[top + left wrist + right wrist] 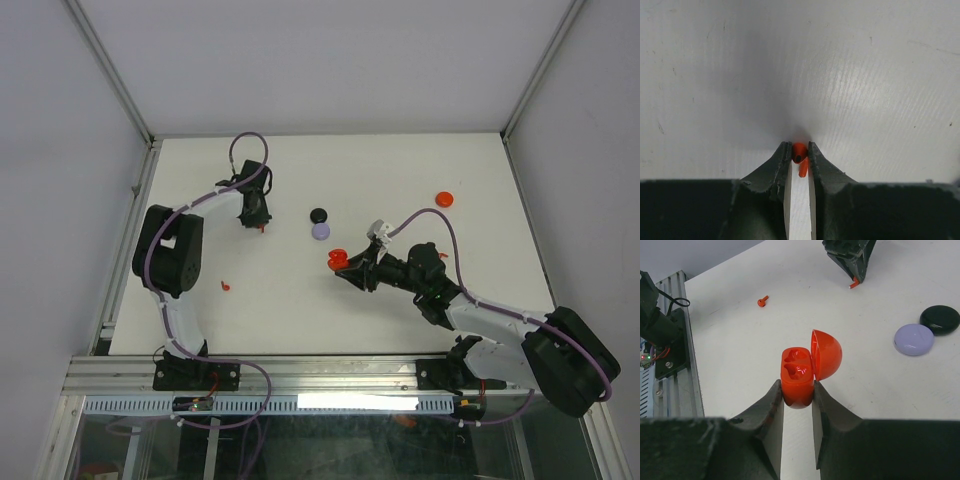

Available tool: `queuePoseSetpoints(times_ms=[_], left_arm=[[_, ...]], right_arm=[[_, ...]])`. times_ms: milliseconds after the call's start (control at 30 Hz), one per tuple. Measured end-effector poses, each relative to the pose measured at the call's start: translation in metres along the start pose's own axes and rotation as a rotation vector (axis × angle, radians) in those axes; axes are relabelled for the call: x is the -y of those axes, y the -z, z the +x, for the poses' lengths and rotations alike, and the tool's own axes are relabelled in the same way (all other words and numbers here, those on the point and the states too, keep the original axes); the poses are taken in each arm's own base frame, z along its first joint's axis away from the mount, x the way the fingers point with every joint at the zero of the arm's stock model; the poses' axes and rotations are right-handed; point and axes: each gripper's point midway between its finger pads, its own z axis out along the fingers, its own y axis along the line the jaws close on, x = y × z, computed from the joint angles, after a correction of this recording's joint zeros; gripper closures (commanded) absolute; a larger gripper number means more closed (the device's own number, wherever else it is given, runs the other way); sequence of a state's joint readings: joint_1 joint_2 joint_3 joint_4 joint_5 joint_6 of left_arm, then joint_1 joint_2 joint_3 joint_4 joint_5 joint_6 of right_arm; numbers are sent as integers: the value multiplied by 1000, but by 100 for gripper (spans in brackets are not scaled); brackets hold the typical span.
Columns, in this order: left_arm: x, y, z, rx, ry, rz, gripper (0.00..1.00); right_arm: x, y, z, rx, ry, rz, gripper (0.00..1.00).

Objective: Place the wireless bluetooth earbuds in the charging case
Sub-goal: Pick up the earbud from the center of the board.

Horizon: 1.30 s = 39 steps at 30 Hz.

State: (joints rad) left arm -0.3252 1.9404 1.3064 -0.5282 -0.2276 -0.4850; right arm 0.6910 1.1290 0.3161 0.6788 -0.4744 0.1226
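Left of the open red plastic clamshell case (799, 371):
Left gripper (800, 152): clenched on small red comma-shaped earbud (800, 156).
Right gripper (798, 392): the case is gripped.

Red earbud (799, 157) pinched upright; open red case (805, 371) empty.

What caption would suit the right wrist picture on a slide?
Right pincer holds an open red case, both sockets empty, while the left pincer grips a red earbud.

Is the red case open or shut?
Open. The red charging case in the right pincer has its lid flipped up, showing two empty pockets.
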Motion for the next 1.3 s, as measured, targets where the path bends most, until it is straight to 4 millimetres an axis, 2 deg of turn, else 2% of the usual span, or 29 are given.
queuePoseSetpoints(times_ms=[167,400,533,700,800,933,1100,1300], left_arm=[[0,9,11,-5,8,42,100],[12,42,24,53,49,179,100],[30,74,28,145,46,320,100],[59,124,23,302,34,529,100],[74,157,19,410,24,664,100],[92,191,21,515,3,808,100],[114,220,36,595,-29,956,100],[129,249,55,668,-51,1100,100]], right_arm=[[0,0,0,0,0,1,100],[1,-1,1,-6,-4,5,100],[3,-1,1,-3,-5,15,100],[3,-1,-1,1,-8,19,100],[4,0,-6,17,-1,27,100],[5,1,-13,44,11,41,100],[6,2,-16,68,16,55,100],[8,10,-16,105,26,83,100]])
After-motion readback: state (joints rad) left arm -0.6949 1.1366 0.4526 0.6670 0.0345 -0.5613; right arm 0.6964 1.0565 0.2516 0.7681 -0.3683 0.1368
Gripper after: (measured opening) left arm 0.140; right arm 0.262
